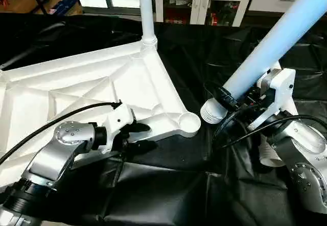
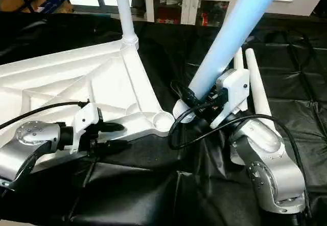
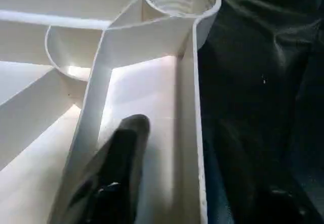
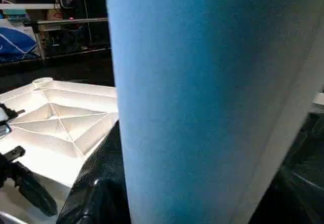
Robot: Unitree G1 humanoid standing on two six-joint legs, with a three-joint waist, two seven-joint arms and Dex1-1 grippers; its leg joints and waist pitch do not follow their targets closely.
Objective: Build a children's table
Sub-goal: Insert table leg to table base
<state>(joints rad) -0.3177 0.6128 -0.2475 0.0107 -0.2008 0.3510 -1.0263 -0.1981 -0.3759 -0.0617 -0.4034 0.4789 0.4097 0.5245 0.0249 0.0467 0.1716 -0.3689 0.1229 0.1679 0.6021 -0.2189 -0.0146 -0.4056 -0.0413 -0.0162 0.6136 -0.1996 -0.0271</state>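
Note:
The white tabletop (image 1: 76, 90) lies upside down with its X-ribs facing up. One white leg (image 1: 146, 11) stands upright in the far corner socket. My left gripper (image 1: 140, 137) sits astride the tabletop's near rim, open. One black finger (image 3: 121, 163) lies inside the rim wall and the other outside it, with a gap to the wall. My right gripper (image 1: 232, 100) is shut on a long white leg (image 1: 276, 42) held at a slant. The leg's threaded end (image 1: 212, 111) hangs just right of the empty near corner socket (image 1: 190, 122), apart from it.
Two more white legs (image 2: 258, 83) lie on the black cloth behind my right forearm. The black-draped work table (image 1: 168, 185) extends in front of and to the right of the tabletop. White cabinets (image 1: 204, 1) stand beyond the table's far edge.

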